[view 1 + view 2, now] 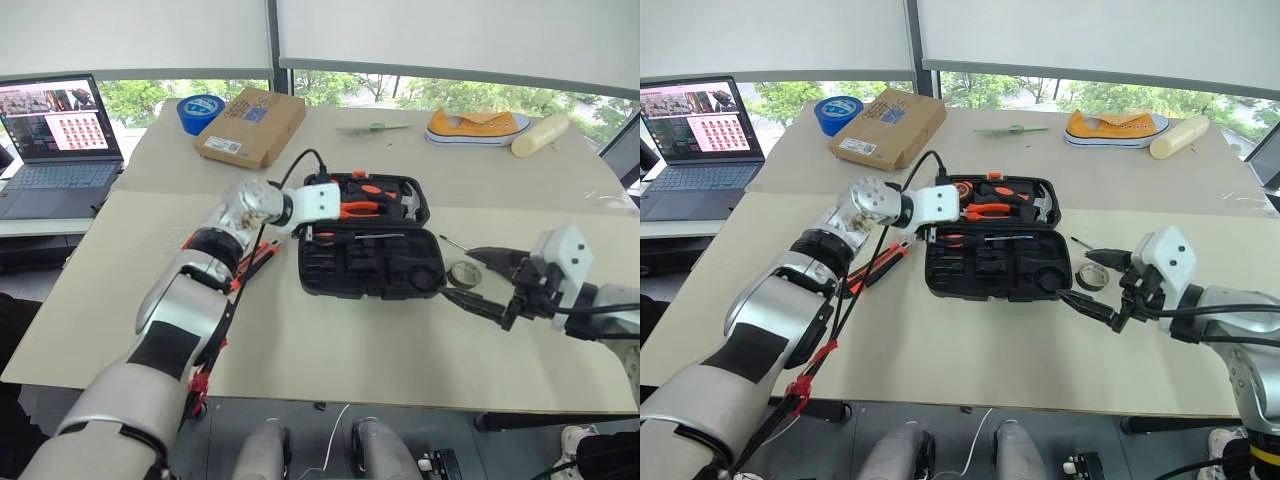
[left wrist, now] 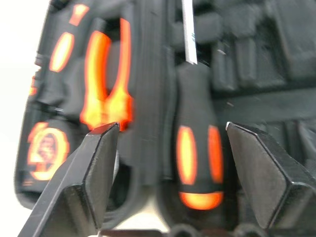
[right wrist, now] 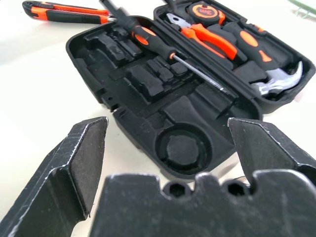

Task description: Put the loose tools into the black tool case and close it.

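Head views: the black tool case [image 1: 365, 240] is seen lying open near the middle of the desk [image 1: 330, 350], both halves flat. Pliers [image 1: 362, 208] and a hammer [image 1: 412, 203] are seated in the far half. A long screwdriver [image 1: 355, 238] is laid across the near half, along the hinge side. The round recess at the near half's right end is unfilled. A small dark tape roll [image 1: 463, 274] is set on the desk just beside the case's right end, with a thin screwdriver [image 1: 455, 243] just behind it. An orange-and-black utility knife [image 1: 885, 262] is seen on the desk left of the case, partly hidden by the left arm. A blue tape roll [image 1: 200, 108] and a cardboard box [image 1: 250, 125] are placed toward the far-left corner.

Left wrist view: the left gripper [image 2: 170, 136] is held over the screwdriver handle, fingers spread either side of it, nothing pinched.

Right wrist view: the right gripper [image 3: 168, 133] is spread wide and empty, aimed at the case's near half from the right end.
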Tool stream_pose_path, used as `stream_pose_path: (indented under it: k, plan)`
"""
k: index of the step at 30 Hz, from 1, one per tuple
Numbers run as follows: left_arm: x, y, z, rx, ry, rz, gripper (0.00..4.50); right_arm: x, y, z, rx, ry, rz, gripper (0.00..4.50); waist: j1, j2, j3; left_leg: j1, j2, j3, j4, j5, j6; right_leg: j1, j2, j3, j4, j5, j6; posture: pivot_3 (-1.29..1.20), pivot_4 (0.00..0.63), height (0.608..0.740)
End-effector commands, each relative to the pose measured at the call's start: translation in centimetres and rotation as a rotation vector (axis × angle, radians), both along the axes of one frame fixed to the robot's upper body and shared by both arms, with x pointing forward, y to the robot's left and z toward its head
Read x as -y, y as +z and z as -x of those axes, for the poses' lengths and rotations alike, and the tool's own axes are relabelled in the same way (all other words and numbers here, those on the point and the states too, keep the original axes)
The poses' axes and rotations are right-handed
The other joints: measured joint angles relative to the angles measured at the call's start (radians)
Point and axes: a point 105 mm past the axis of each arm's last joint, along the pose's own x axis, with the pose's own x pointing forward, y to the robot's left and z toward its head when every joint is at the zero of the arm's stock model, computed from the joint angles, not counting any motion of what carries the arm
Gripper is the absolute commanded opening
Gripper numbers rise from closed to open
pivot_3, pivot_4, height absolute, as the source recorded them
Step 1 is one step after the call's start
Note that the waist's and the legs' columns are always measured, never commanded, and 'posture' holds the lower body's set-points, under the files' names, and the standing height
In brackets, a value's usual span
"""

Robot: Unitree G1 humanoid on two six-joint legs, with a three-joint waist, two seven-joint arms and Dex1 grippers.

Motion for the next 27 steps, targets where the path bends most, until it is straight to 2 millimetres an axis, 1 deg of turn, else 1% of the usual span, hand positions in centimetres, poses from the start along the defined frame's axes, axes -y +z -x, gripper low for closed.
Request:
stream_pose_path:
  k: [1,3,4,5,6,8,14,17,20,27]
  plan:
    - [0.8,1.4,0.1,0.026,-0.028,0.032,1.78,-0.1,1.1,0.1,0.054,0.004,0.0,4.5,0.0,0.0,0.0,0.0,0.0,0.0,0.0,0.0,0.0,0.0,0.0,0.0,0.0,0.0,0.0,0.0,0.15,0.735]
    - [0.8,0.9,0.2,0.007,-0.028,0.026,1.1,0.1,1.1,-0.1,0.053,-0.005,0.008,4.5,0.0,0.0,0.0,0.0,0.0,0.0,0.0,0.0,0.0,0.0,0.0,0.0,0.0,0.0,0.0,0.0,0.15,0.735]
    - [0.8,0.7,0.3,-0.004,-0.027,0.025,0.61,0.3,1.1,-0.2,0.053,-0.009,0.011,4.5,0.0,0.0,0.0,0.0,0.0,0.0,0.0,0.0,0.0,0.0,0.0,0.0,0.0,0.0,0.0,0.0,0.15,0.735]
    - [0.8,0.4,0.3,-0.017,-0.028,0.026,0.29,0.4,1.1,-0.3,0.054,-0.015,0.014,4.5,0.0,0.0,0.0,0.0,0.0,0.0,0.0,0.0,0.0,0.0,0.0,0.0,0.0,0.0,0.0,0.0,0.15,0.735]
    - [0.8,0.2,0.4,-0.027,-0.028,0.027,0.08,0.5,1.1,-0.4,0.054,-0.018,0.015,4.5,0.0,0.0,0.0,0.0,0.0,0.0,0.0,0.0,0.0,0.0,0.0,0.0,0.0,0.0,0.0,0.0,0.15,0.735]
    - [0.8,-0.2,0.5,-0.04,-0.029,0.021,0.08,0.6,1.2,-0.5,0.055,-0.022,0.015,4.5,0.0,0.0,0.0,0.0,0.0,0.0,0.0,0.0,0.0,0.0,0.0,0.0,0.0,0.0,0.0,0.0,0.15,0.735]
    - [0.8,-2.8,1.0,-0.107,-0.032,-0.061,0.08,0.7,1.2,-0.6,0.056,-0.029,0.014,4.5,0.001,0.0,0.0,0.0,0.0,0.0,0.0,0.0,0.0,0.0,0.0,0.0,0.0,0.0,0.0,0.0,0.15,0.735]
    - [0.7,-3.8,0.9,-0.059,-0.025,-0.122,0.08,0.7,1.1,-0.6,0.054,-0.031,0.013,4.5,0.002,0.0,0.0,0.0,0.0,0.0,0.0,0.0,0.0,0.0,0.0,0.0,0.0,0.0,0.0,0.0,0.15,0.735]
    - [1.0,-4.2,0.6,-0.023,-0.004,-0.137,0.08,0.5,1.1,-0.6,0.055,-0.031,0.008,4.5,0.004,0.0,0.0,0.002,0.0,0.0,0.001,0.0,0.0,0.003,0.0,0.0,0.0,0.0,0.0,0.0,0.15,0.735]
    - [1.1,-4.6,0.6,-0.02,0.001,-0.141,0.08,0.2,1.2,-0.3,0.057,-0.027,-0.002,4.5,0.006,0.0,0.0,0.008,-0.001,0.0,0.002,0.0,0.0,0.011,0.0,0.0,-0.001,0.0,0.001,0.0,0.15,0.735]
